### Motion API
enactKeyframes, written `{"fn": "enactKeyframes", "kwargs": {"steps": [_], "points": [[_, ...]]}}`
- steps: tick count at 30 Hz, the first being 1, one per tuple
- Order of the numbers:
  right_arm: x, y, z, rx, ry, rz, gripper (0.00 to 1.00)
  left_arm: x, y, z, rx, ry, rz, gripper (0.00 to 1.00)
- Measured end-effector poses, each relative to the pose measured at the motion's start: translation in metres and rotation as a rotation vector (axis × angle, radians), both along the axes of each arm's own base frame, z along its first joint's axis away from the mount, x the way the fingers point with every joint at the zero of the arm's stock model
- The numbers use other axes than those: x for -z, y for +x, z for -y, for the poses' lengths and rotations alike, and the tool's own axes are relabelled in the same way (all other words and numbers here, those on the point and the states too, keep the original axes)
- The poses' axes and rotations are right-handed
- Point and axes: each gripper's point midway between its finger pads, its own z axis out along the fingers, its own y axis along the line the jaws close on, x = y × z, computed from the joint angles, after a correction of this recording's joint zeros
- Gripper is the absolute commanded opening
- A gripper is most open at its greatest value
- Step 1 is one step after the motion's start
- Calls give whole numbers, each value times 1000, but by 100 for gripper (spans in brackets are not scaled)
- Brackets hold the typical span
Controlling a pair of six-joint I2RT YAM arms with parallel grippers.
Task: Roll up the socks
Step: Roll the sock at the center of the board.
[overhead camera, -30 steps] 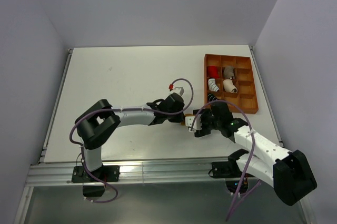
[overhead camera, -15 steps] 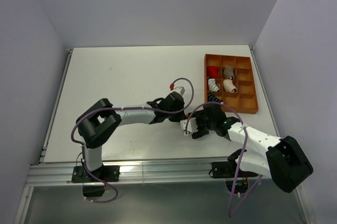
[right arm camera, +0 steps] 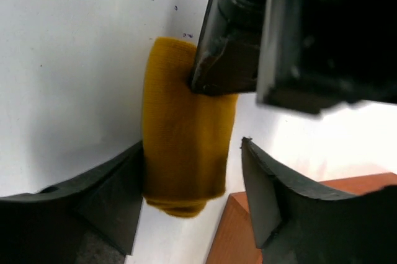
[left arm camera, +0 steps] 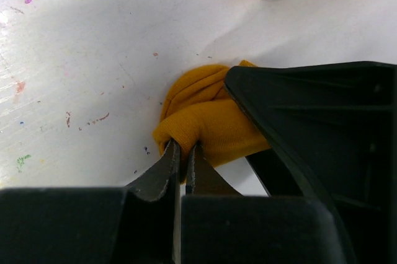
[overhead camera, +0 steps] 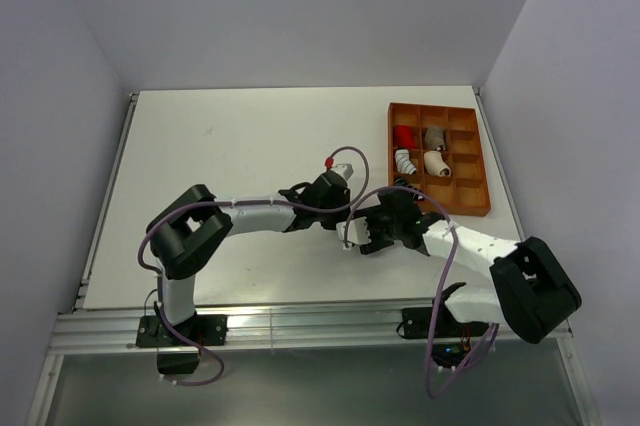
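The mustard-orange sock [left arm camera: 201,118] lies rolled up on the white table just off the tray's corner. My left gripper [left arm camera: 182,150] is shut on the roll's near edge. In the right wrist view the sock [right arm camera: 180,152] sits between the spread fingers of my right gripper [right arm camera: 192,146], which is open around it; the left finger [right arm camera: 108,193] touches it. In the top view both grippers, left [overhead camera: 340,214] and right [overhead camera: 366,234], meet over the sock and hide it. The black-and-white striped sock [overhead camera: 404,161] lies in the tray.
The orange compartment tray [overhead camera: 470,208] stands at the right, holding a red bundle [overhead camera: 404,136], a grey bundle [overhead camera: 434,135] and a white piece [overhead camera: 436,163]. Its corner [right arm camera: 232,233] is right by the right fingers. The purple cables [overhead camera: 350,161] loop over both wrists.
My right gripper has come down a little beside the left gripper and now straddles the sock roll. The left gripper has stayed shut on the sock, shifting only slightly.
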Motion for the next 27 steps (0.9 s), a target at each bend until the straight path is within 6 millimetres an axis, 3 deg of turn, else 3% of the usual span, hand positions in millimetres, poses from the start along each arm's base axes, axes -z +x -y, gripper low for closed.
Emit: {"fn": "enactKeyframes", "kwargs": {"steps": [7, 11, 19, 27], "points": [[7, 1, 1, 19, -48, -85, 42, 0, 2, -1, 31, -27, -44, 0], [8, -1, 1, 31, -64, -130, 39, -1, 2, -3, 48, -53, -84, 1], [9, -5, -2, 48, -75, -234, 32, -2, -1, -10, 56, -111, -218, 20], [9, -6, -5, 89, -89, -368, 27, -2, 1, -19, 22, -154, -303, 24]]}}
